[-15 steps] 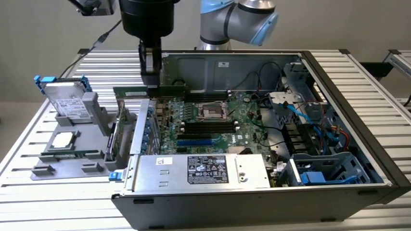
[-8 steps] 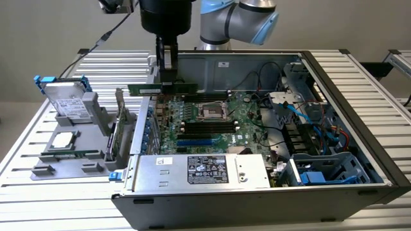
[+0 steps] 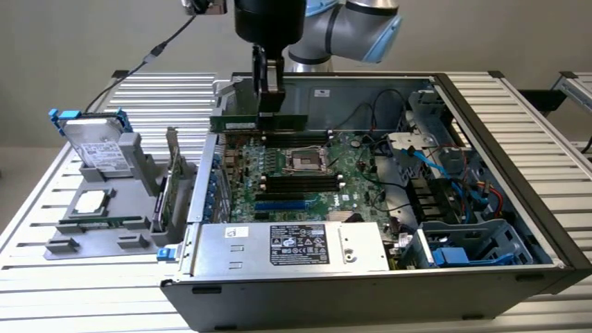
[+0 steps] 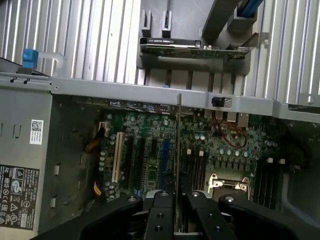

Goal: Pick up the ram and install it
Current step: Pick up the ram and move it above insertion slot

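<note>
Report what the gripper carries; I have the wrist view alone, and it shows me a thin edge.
Observer: The gripper is shut on the ram, a long green stick held level.
Operator: Say whether it is seated.
Observer: No; it hangs above the motherboard, near the case's rear wall.
Operator: Name what sits on the fixture.
Observer: A hard drive stands on the grey fixture, at the exterior view's left.

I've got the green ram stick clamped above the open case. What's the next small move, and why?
Probably a short move to the right in the exterior view, to bring the stick over the memory slots. The gripper is shut on the long green ram stick, which hangs clear above the green motherboard. In the wrist view its edge runs parallel to, and close beside, the long black memory slots. Confirm alignment as it nears.
</note>
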`<action>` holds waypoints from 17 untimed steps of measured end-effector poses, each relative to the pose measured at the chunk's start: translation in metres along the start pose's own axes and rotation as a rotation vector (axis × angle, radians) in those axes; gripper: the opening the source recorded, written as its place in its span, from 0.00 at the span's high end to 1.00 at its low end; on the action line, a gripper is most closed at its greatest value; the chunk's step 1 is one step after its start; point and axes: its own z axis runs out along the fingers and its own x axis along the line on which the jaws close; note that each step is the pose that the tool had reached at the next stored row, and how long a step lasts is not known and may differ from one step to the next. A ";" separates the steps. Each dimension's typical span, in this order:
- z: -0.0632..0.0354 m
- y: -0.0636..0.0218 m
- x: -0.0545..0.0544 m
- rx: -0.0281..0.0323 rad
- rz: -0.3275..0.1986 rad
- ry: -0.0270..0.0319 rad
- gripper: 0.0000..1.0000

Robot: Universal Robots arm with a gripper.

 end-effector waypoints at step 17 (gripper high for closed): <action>0.0135 -0.0571 -0.023 0.0020 0.006 0.0141 0.86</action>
